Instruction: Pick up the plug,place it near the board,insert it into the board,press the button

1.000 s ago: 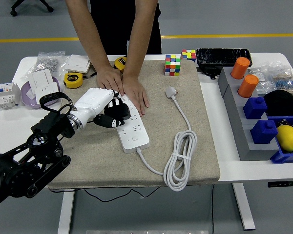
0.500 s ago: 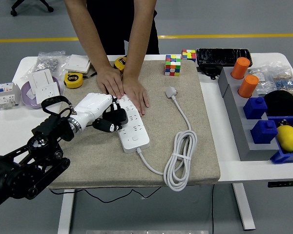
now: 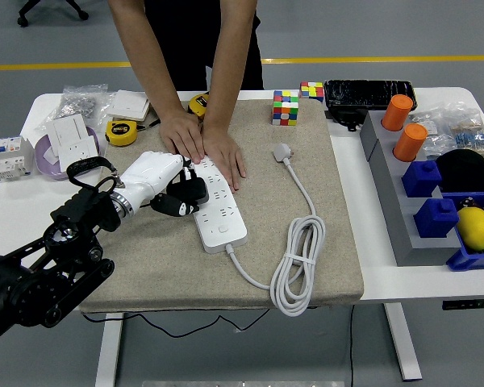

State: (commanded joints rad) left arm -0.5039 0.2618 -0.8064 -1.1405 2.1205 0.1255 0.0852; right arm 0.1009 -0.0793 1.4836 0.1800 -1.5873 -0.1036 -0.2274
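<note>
My left hand (image 3: 180, 199), white with black fingers, is shut on a black plug (image 3: 196, 191). It holds the plug at the left edge of the white power strip (image 3: 223, 219), over the strip's upper half. The strip lies lengthwise on a beige mat (image 3: 161, 266), and a round button (image 3: 223, 229) shows near its near end. A person's two hands (image 3: 203, 145) press flat on the strip's far end. I cannot tell whether the plug's pins are in a socket. The right arm is out of view.
The strip's own white cable (image 3: 298, 270) lies coiled at the right, ending in a white plug (image 3: 283, 151). Cubes (image 3: 285, 107), tape measures (image 3: 122, 132) and switch parts (image 3: 68, 137) lie at the back. A grey rack with orange and blue blocks (image 3: 415, 173) stands at the right.
My left hand has shifted slightly left with the black plug, staying at the strip's left edge. The person's hands have not moved.
</note>
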